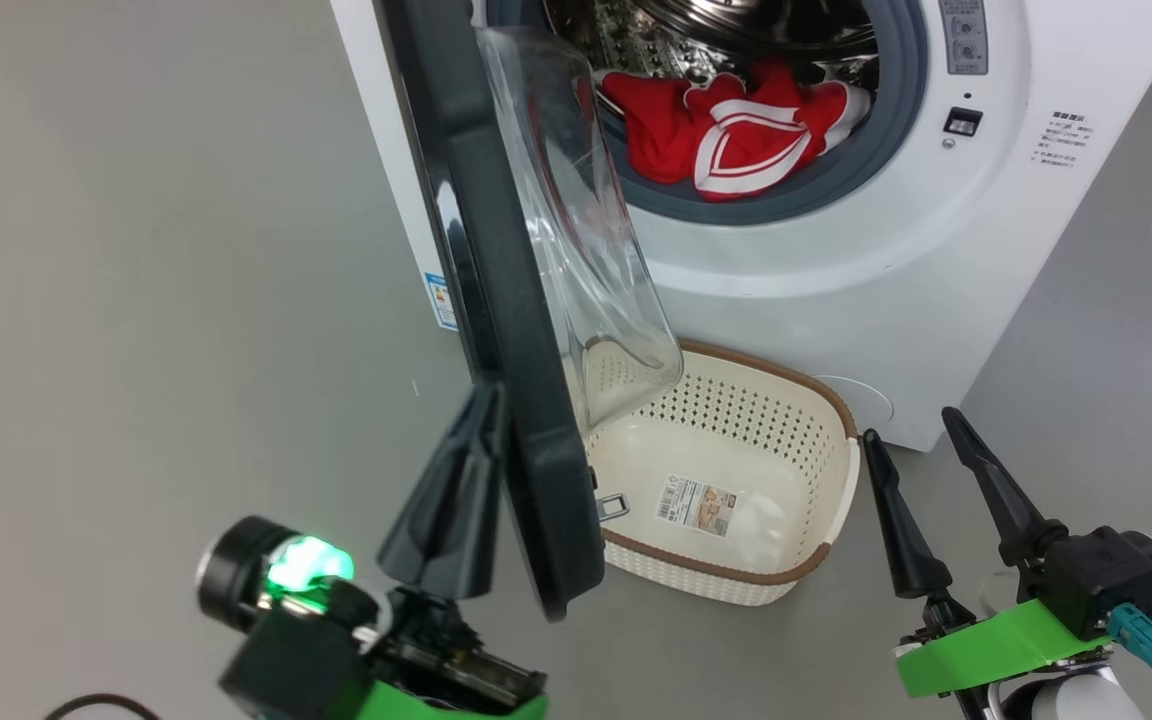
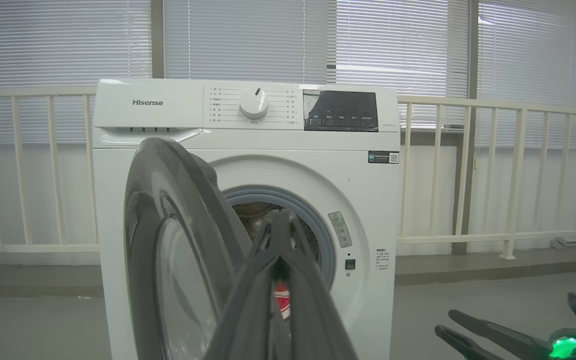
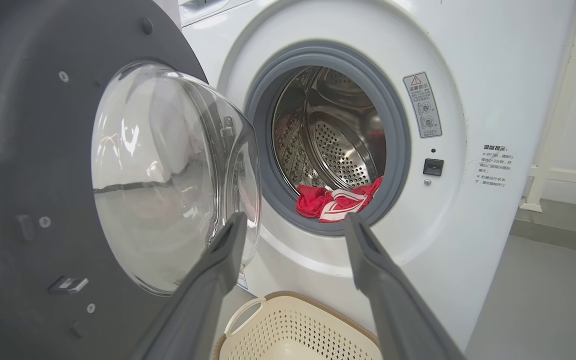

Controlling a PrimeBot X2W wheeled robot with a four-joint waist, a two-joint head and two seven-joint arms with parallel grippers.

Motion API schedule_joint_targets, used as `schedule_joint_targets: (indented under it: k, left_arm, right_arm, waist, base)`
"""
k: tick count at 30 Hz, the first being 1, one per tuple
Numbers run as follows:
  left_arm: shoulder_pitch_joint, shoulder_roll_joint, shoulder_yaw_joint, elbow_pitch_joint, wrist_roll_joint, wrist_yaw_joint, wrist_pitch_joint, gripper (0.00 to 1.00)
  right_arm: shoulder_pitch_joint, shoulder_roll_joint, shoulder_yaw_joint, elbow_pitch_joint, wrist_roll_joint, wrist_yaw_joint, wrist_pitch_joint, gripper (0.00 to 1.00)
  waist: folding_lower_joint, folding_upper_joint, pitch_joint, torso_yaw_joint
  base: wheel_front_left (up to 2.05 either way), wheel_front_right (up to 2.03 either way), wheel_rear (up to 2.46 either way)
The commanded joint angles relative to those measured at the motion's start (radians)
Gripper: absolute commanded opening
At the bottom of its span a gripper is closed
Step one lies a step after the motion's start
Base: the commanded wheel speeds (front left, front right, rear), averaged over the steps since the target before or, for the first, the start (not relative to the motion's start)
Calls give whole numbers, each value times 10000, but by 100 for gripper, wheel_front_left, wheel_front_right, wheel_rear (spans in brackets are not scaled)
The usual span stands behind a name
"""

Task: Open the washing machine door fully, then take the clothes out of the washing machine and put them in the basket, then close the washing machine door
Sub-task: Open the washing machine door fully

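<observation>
The washing machine (image 1: 836, 260) stands with its door (image 1: 496, 250) swung out, edge-on to me. The red clothes (image 1: 736, 135) with white stripes lie at the front of the steel drum, also seen as clothes (image 3: 335, 202) in the right wrist view. The cream basket (image 1: 816, 400) sits on the floor below the opening, holding just a paper label. My left gripper (image 1: 489, 395) is shut with nothing between its fingers, its tips against the outer side of the door's black rim (image 2: 168, 225). My right gripper (image 1: 911, 425) stands open right of the basket, pointing at the drum opening (image 3: 293, 222).
Grey floor lies to the left of the door and in front of the basket. A pale railing (image 2: 493, 175) and blinds stand behind the machine. The door's clear glass bowl (image 3: 168, 175) bulges over the basket's left end.
</observation>
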Motion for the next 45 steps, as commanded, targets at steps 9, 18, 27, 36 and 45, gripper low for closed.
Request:
schedule_joint_targets:
  k: [9, 18, 27, 36, 45]
  left_arm:
    - [-648, 77, -1177, 469, 113, -215, 554, 0]
    - [-582, 77, -1182, 1512, -184, 387, 1763, 0]
    - [-478, 143, -777, 2025, -292, 928, 2052, 0]
    - [-216, 246, -593, 2009, -331, 1297, 2177, 0]
    - [-9, 273, -417, 1677, -447, 1604, 2257, 0]
  right_arm:
    - [-194, 24, 205, -267, 216, 60, -63, 100]
    - [-299, 24, 320, -227, 308, 60, -64, 100]
    - [-230, 24, 273, -244, 309, 60, -64, 100]
    - [-135, 24, 326, -281, 302, 60, -64, 100]
    - [-104, 24, 332, -279, 274, 60, -64, 100]
  waist:
    - [0, 0, 122, -247]
    - [0, 0, 168, -553]
    - [0, 0, 122, -542]
    - [0, 0, 106, -177]
    - [0, 0, 210, 337]
  base:
    - [0, 0, 0]
    - [0, 0, 0]
    - [0, 0, 0]
    - [0, 0, 0]
    - [0, 0, 0]
